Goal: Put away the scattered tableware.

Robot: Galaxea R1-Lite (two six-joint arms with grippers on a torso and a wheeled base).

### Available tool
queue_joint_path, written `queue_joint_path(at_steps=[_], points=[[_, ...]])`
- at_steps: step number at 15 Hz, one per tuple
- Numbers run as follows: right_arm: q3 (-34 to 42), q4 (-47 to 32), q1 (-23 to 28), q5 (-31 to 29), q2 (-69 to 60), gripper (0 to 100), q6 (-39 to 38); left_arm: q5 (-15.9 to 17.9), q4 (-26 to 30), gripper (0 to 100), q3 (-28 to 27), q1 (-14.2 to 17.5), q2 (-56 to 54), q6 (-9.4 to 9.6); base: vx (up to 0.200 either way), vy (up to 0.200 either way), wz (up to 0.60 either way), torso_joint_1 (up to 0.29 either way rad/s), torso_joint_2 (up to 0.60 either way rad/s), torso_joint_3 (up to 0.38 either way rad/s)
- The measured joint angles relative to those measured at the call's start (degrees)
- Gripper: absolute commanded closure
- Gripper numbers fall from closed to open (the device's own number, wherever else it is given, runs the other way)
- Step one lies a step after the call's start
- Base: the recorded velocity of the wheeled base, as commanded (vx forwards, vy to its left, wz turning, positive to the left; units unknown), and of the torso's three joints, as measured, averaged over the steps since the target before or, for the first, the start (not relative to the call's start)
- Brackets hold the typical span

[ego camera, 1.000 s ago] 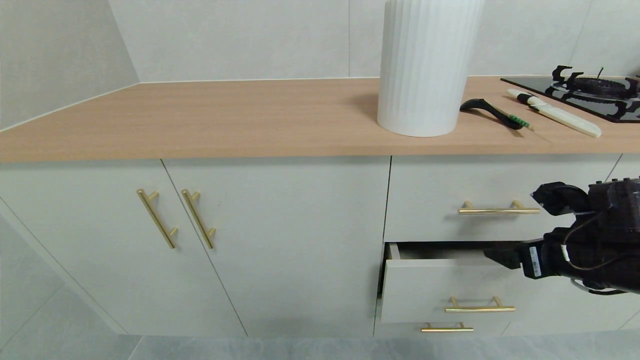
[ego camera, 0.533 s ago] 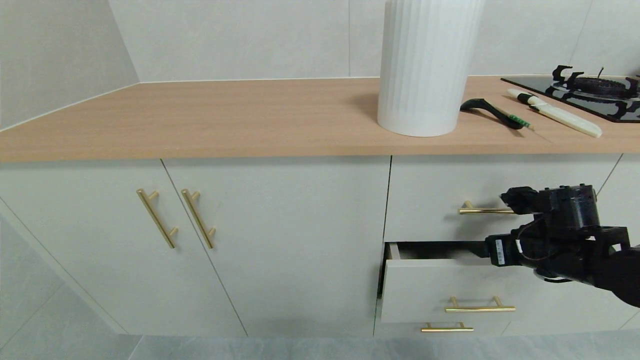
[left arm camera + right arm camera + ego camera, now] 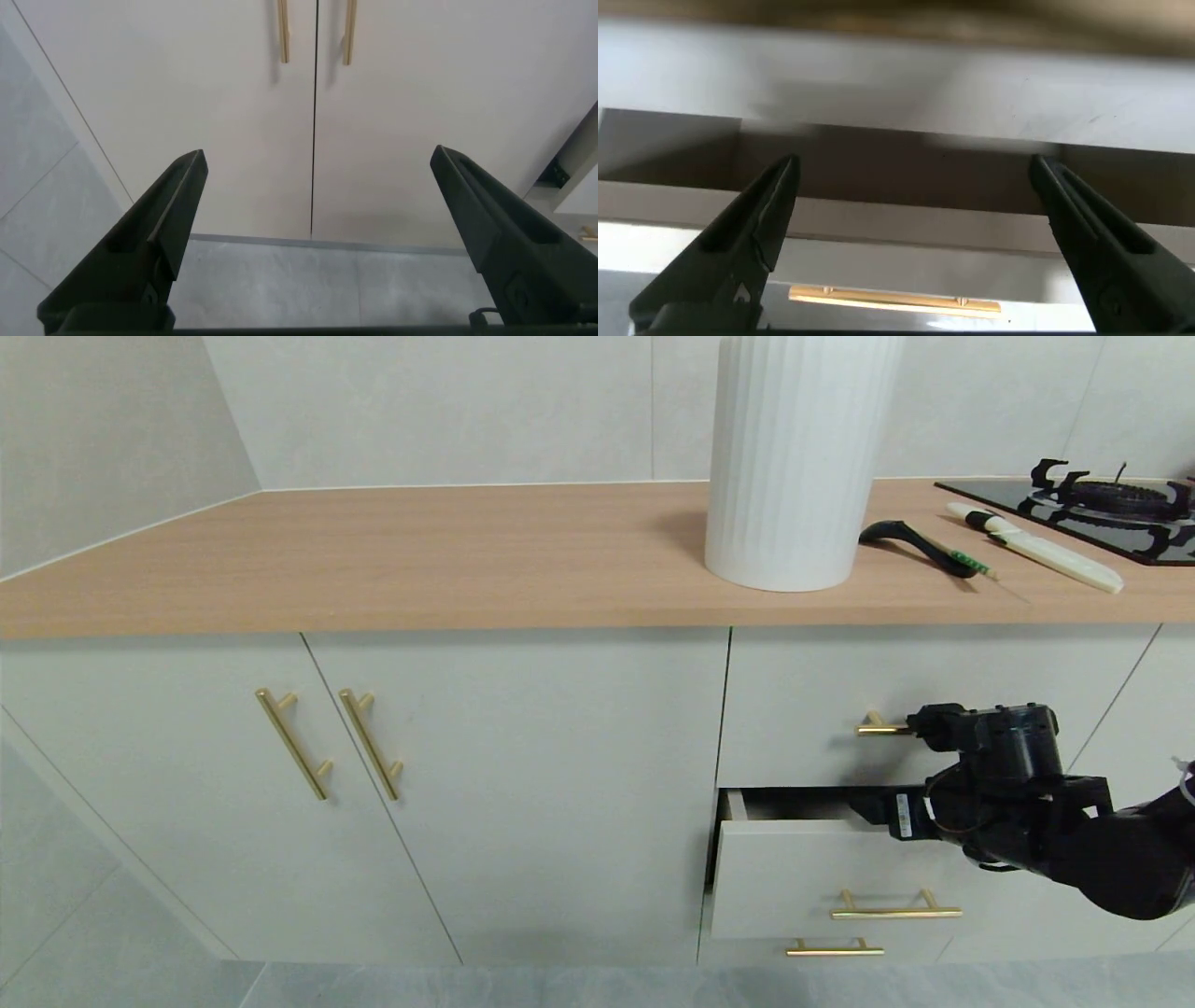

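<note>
Knife and peeler looked light, rigid and slick; handles offered the safest hold. Both jaws stood wide apart, empty.

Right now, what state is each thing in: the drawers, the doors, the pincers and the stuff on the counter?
Top drawer, shut.
Middle drawer, partly open.
Doors, both shut.
Left pincer, open, empty.
Right pincer, open, empty.
Knife, lying flat on the counter.
Peeler, lying flat.
Vase, upright.
</note>
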State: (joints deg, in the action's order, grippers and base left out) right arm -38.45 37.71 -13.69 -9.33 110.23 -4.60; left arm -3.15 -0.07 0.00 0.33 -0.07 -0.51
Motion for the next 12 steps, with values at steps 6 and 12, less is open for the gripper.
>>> queue_joint_path(at_steps=[6,12], points=[[0.96,-2.38,-0.2,0.0,-0.59,0,0.28,0.0,0.0,0,0.0,-0.02,0.0,0.0,0.0,0.0,0.0,0.0,0.0,0.0],[0.66,-16.93,-0.15,0.46,-5.68,0,3.32,0.0,0.0,0,0.0,0.0,0.0,0.0,0.0,0.0,0.0,0.0,0.0,0.0]])
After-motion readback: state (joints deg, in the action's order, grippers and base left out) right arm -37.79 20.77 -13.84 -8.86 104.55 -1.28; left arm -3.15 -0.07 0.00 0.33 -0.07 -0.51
